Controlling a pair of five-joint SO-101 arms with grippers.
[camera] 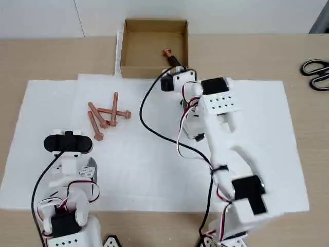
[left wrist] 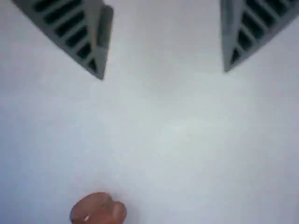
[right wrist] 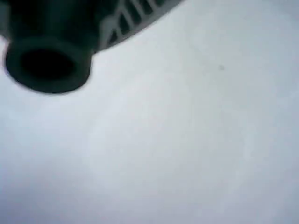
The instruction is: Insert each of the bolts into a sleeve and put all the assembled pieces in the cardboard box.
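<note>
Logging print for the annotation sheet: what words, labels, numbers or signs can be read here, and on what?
None can be read. The cardboard box, the loose bolts, the sleeve in the right pincer, the scissors and the white sheet show no legible print.

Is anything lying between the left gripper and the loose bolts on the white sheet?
Nothing visible does. Just bare white sheet lies between the open left gripper and the bolts.
</note>
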